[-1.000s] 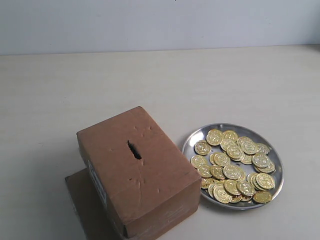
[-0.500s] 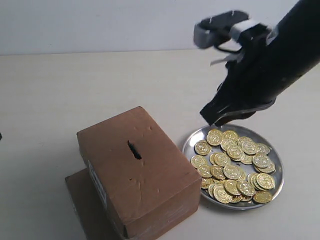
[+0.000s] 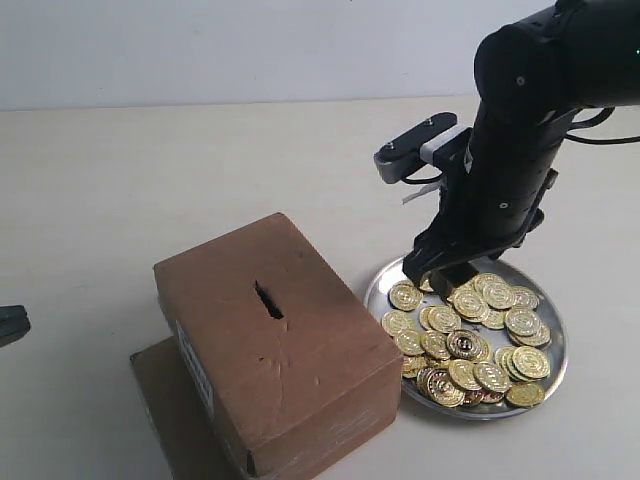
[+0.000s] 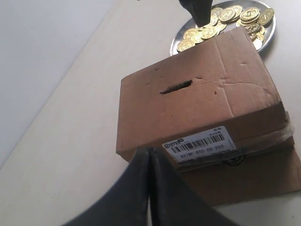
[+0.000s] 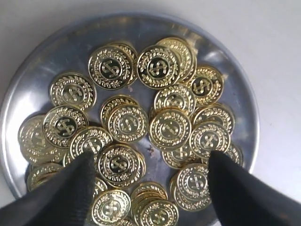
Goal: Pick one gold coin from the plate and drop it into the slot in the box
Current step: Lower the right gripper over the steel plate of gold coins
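We record the box (image 3: 270, 340) just beside the plate (image 3: 378, 300). Right gripper (image 5: 150, 157) hangs low over the plate, jaws wide, empty; left gripper (image 4: 149, 153) closed, empty. The slot (image 3: 268, 299) runs along the box top's longer edges. Gold coins (image 5: 169, 127) lie in the plate.

We are looking across a pale cream worktop (image 3: 200, 170) that is filling most of the exterior view, its matte surface taking soft, even light. Behind it, a plain bluish-white wall (image 3: 250, 50) is meeting the worktop's far edge in one straight line, and we are seeing that wall again in the left wrist view.
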